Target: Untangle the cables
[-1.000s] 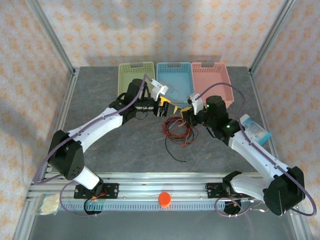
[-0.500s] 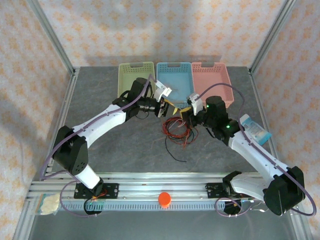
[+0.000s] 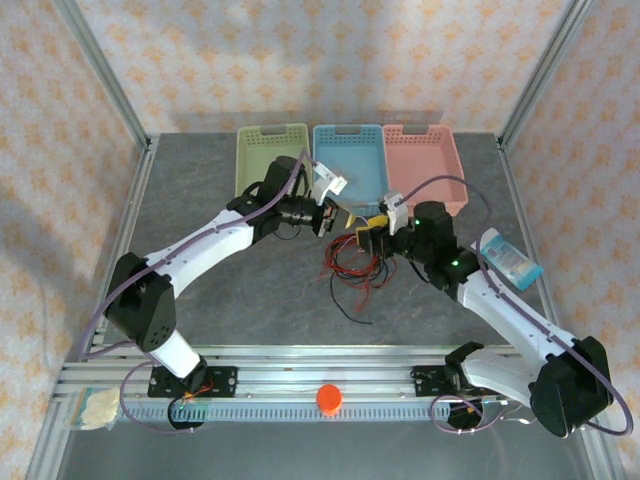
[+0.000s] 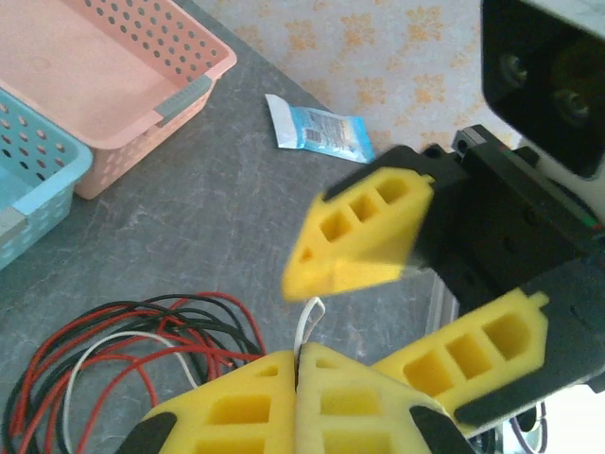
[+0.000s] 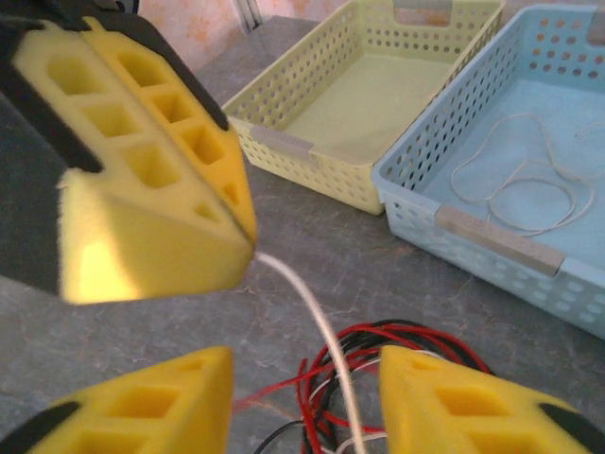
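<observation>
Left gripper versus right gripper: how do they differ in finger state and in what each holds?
The left gripper has its fingers pressed shut; the right gripper has its fingers standing apart. The left gripper pinches the white cable at its tip; the right gripper holds nothing, the cable merely passing through its gap. Both have yellow fingers and face each other above the red and black cables.

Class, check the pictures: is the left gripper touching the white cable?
Touching. In the right wrist view the left gripper is closed on the white cable, which runs out from its fingertips.
</observation>
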Robot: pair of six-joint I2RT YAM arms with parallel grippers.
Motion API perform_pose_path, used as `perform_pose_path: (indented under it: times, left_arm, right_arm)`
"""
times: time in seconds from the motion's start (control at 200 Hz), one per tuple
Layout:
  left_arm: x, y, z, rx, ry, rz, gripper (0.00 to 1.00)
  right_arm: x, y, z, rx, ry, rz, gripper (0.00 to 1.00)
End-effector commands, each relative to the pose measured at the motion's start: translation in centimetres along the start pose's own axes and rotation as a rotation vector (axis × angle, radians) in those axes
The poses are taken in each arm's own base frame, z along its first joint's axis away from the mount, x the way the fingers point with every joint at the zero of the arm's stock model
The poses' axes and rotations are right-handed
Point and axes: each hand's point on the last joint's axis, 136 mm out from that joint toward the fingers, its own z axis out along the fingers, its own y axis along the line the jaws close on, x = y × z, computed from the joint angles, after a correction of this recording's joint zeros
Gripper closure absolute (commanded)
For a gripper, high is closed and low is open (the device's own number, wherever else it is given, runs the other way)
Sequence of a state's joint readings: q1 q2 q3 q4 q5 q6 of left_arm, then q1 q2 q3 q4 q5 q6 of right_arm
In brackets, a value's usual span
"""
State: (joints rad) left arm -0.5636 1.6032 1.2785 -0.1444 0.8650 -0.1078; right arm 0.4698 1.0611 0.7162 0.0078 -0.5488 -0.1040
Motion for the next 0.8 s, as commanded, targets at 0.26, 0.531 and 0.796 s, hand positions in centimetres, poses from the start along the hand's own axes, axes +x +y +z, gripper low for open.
perform_pose_path:
  times: [0.26,0.531,0.796]
  left_arm:
    - [-6.9,-6.5,-5.5,0.032,-0.243,0.095,1.00]
    - [-11.2,-10.1,-10.0,0.029,-0.390,0.151,1.00]
    - [-14.3,-13.1,-13.2,0.047,-0.490,0.211,1.00]
  right_arm:
    - [-2.0,0.1,0.5,-0.044,-0.197,0.159,0.36]
    - [-0.4,-1.0,1.7,-0.027,-0.200,0.239,0.37]
    - [2.5,-1.4,3.5,-0.049,-0.148,0.295,0.39]
